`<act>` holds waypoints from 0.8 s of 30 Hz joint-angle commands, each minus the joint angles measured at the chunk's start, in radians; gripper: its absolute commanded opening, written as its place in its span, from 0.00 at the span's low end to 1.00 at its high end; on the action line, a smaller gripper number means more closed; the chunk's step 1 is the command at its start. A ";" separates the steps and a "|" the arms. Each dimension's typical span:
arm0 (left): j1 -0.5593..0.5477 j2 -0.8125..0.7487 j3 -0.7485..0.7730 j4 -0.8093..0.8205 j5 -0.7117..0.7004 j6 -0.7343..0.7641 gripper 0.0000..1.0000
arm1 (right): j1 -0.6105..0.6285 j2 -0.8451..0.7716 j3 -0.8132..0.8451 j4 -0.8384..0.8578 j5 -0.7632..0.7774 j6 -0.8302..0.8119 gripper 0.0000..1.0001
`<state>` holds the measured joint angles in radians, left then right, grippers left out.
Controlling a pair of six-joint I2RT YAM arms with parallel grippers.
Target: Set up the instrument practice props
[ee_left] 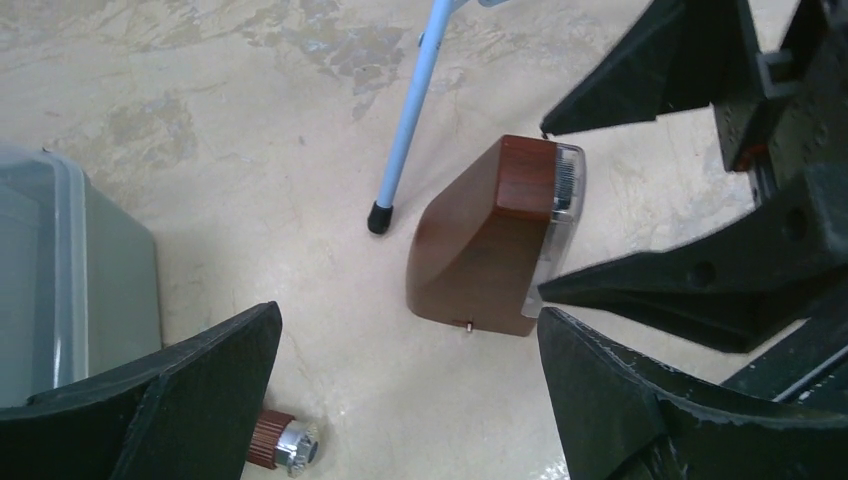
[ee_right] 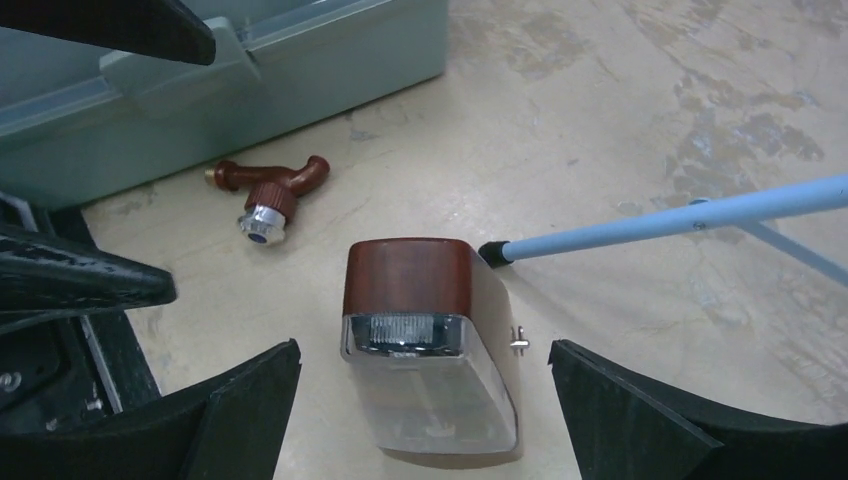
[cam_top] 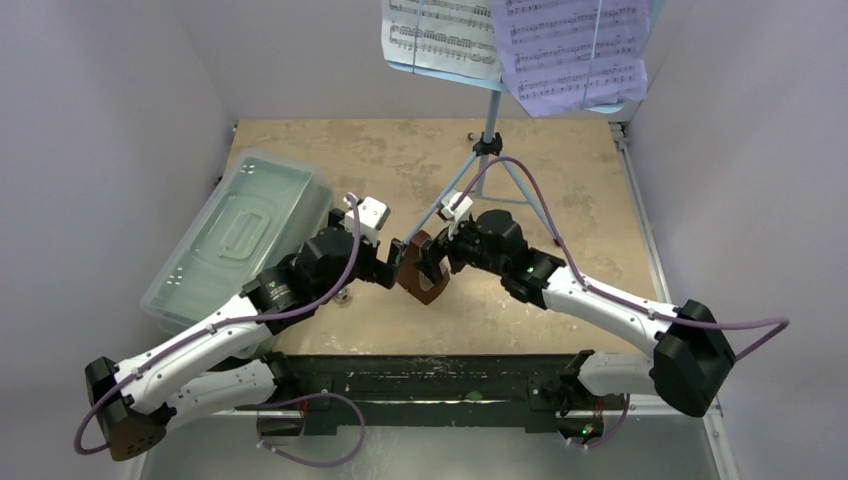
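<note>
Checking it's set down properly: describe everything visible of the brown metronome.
The metronome is a small pyramid with a reddish-brown, wood-looking body, a clear cover over its front and a metal key on one side. It stands upright on the tan table, untouched: the right claw is open around it with gaps either side. The music stand's black foot sits close beside it.
</note>
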<state>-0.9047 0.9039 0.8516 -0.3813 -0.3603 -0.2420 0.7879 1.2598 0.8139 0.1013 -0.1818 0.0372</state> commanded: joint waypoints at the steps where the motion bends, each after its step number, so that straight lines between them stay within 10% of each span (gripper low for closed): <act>1: 0.085 0.033 0.039 0.071 0.143 0.106 1.00 | 0.110 -0.008 -0.051 0.147 0.272 0.139 0.99; 9: 0.152 0.038 -0.058 0.209 0.421 0.363 0.97 | 0.169 0.080 -0.205 0.451 0.401 0.061 0.95; 24: 0.220 0.251 -0.061 0.276 0.682 0.529 0.97 | 0.028 -0.079 -0.292 0.271 0.349 0.016 0.99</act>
<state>-0.6926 1.1641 0.7769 -0.1699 0.2260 0.2169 0.8333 1.2278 0.5243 0.4080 0.1326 0.0448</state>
